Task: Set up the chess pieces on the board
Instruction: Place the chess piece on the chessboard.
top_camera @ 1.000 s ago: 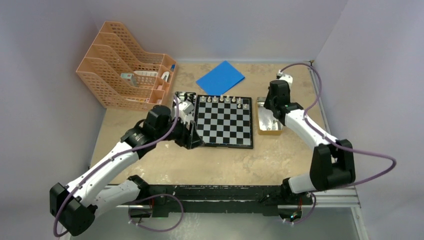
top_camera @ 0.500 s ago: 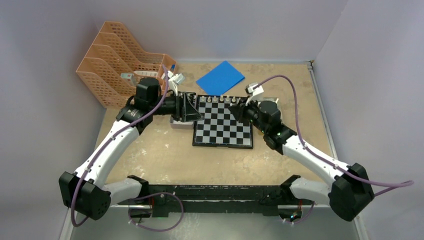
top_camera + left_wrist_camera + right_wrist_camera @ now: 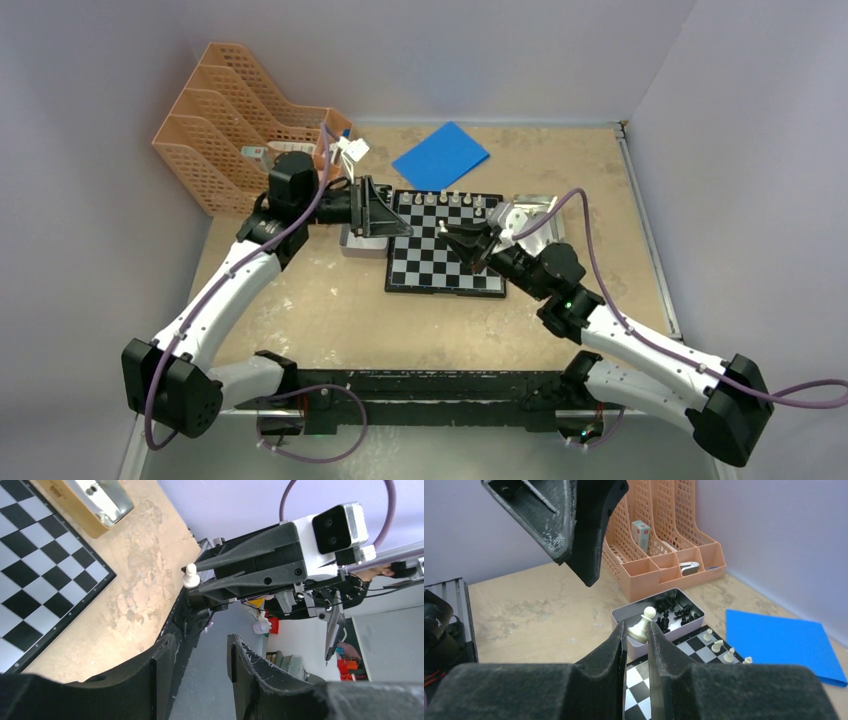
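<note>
The board (image 3: 440, 268) lies mid-table with a row of white chess pieces (image 3: 450, 200) along its far edge. My right gripper (image 3: 447, 234) hovers over the board's middle, shut on a white pawn (image 3: 642, 625) that tilts between its pads (image 3: 659, 645). The same pawn (image 3: 190, 576) shows in the left wrist view. My left gripper (image 3: 395, 225) hangs above the board's far left corner, facing the right one. Its jaws (image 3: 200, 642) stand apart with nothing between them. Black pieces (image 3: 674, 611) lie in a grey tin (image 3: 624, 614) left of the board.
An orange file rack (image 3: 250, 130) stands at the back left. A blue sheet (image 3: 441, 155) lies behind the board. A second tin (image 3: 537, 212) sits right of the board, partly under the right arm's cable.
The right arm swung from the right-hand tin leftward over the board, carrying the pawn. The left arm rose toward the board's far left corner and its jaws narrowed.
</note>
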`<state>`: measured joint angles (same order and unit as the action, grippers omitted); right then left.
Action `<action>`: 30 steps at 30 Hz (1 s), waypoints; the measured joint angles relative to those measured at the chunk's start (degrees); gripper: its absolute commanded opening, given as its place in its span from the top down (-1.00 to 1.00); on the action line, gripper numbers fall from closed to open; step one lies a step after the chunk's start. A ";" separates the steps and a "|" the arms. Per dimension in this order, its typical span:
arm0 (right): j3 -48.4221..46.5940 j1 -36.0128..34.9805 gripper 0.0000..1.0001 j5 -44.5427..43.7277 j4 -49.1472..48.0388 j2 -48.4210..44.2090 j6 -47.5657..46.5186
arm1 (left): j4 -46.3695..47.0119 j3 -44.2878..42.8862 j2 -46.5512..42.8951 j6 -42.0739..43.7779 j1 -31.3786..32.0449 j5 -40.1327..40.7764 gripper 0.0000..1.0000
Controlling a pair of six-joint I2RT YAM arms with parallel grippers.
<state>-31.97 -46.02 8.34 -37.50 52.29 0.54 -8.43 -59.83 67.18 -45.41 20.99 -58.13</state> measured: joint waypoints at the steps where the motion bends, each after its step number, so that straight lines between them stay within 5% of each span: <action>1: 0.00 -0.28 0.67 0.26 -0.20 -0.09 -0.79 | 0.63 0.02 0.15 -0.55 0.00 -0.44 0.18; 30: -2.56 -2.78 0.67 3.21 -0.57 3.04 -7.17 | 3.06 -6.82 13.27 0.63 1.11 -9.66 0.34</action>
<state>-34.52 -48.80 11.55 -38.06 55.33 -6.63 -5.37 -66.65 80.44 -44.77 22.11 -67.79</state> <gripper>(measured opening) 0.197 0.334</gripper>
